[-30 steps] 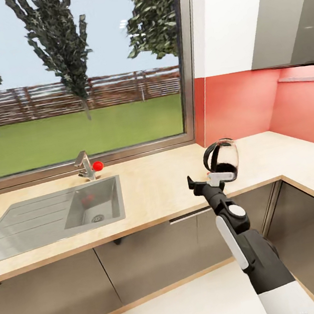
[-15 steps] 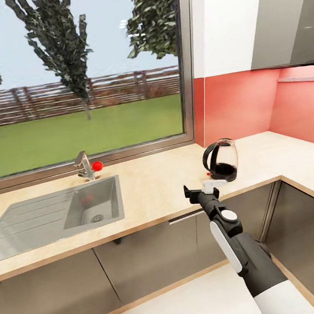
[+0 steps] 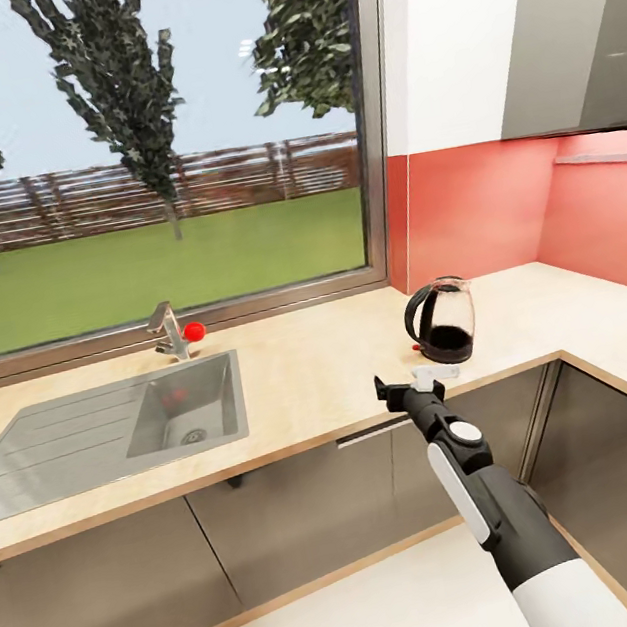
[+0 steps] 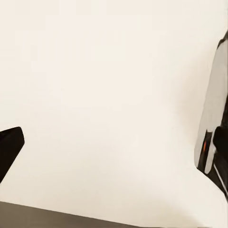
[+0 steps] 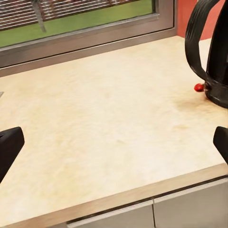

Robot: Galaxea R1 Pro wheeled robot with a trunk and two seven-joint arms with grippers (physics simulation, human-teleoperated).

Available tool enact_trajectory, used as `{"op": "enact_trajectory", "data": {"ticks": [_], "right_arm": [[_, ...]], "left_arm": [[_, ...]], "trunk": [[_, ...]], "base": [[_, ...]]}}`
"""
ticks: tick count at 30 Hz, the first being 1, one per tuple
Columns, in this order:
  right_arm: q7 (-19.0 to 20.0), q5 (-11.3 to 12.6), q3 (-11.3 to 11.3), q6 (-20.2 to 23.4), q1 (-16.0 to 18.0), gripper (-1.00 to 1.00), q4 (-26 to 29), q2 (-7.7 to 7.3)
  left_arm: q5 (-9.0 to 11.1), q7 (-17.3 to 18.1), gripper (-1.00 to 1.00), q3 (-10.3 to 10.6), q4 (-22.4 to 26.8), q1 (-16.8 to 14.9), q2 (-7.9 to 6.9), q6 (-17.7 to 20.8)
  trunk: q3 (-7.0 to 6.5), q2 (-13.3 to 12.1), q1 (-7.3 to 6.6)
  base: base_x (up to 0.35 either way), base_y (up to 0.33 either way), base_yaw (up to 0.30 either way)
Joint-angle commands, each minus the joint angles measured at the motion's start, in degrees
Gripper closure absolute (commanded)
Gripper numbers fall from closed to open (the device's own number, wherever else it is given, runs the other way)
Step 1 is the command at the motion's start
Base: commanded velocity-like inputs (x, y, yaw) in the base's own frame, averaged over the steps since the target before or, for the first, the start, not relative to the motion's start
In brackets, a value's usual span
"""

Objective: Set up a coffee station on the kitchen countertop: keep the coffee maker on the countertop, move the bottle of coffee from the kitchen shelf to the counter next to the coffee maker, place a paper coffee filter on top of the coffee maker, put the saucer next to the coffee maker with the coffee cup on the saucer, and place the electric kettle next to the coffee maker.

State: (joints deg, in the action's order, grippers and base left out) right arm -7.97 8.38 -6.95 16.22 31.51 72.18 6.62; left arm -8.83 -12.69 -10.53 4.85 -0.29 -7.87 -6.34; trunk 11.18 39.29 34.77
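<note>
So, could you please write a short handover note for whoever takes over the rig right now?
Right claw: open and empty, at the countertop edge, just short of the electric kettle.
Left claw: fingertip shows over a pale surface; it looks empty, state unclear.
Kettle stands upright on the countertop near the red wall, right of the sink.
Done: kettle is on the counter, ungripped.
Left: coffee maker, coffee bottle, filter, saucer and cup still need locating and arranging; kettle must end beside the coffee maker.

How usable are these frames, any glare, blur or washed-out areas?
Head view: evenly lit and sharp, the electric kettle casting only a faint shadow on the countertop. Right wrist view: crisp, kettle cropped at the edge. Left wrist view: almost uniformly pale, with little detail to read.
</note>
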Motion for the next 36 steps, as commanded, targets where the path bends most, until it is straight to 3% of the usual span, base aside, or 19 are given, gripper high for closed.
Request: {"op": "enact_trajectory", "data": {"ticks": [1, 11, 19, 20, 25, 36], "right_arm": [[-0.48, 0.56, -0.1, 0.21, 0.04, -1.0, 0.06, -0.02], [-0.66, 0.56, 0.19, 0.28, 0.1, -1.0, -1.9, -0.04], [-3.09, 0.51, 0.16, 0.25, 0.06, -1.0, -3.22, -0.07], [-10.16, 0.53, 0.12, 0.24, 0.06, -1.0, -3.32, -0.06], [-13.4, 0.64, -0.13, 0.22, 0.09, -1.0, -3.74, -0.03], [-13.9, 0.67, -0.25, 0.2, 0.09, -1.0, -3.8, -0.03]], "left_arm": [[-0.62, 0.22, -1.0, -0.45, 0.31, -0.15, 0.19, -0.51], [-0.55, 3.43, -1.0, -0.38, 2.41, -0.67, 0.11, -3.72], [-0.64, 6.0, -1.0, -0.39, 4.24, -0.68, 0.45, -6.28], [-0.62, 13.06, -1.0, -0.4, 4.25, -0.68, 0.44, -13.16], [-0.71, 13.07, -1.0, -0.38, 4.28, -0.66, 0.44, -13.25], [-0.75, 13.07, -1.0, -0.37, 4.29, -0.59, 0.48, -13.26]], "trunk": [[0.09, 0.07, 0.01], [0.09, 0.07, 0.01], [0.09, 0.07, 0.01], [0.09, 0.07, 0.01], [0.09, 0.07, 0.01], [0.09, 0.07, 0.01]], "base": [[0.0, 0.0, 0.0], [0.0, 0.0, 0.0], [0.0, 0.0, 0.0], [0.0, 0.0, 0.0], [0.0, 0.0, 0.0], [0.043, -0.027, 0.0]]}}
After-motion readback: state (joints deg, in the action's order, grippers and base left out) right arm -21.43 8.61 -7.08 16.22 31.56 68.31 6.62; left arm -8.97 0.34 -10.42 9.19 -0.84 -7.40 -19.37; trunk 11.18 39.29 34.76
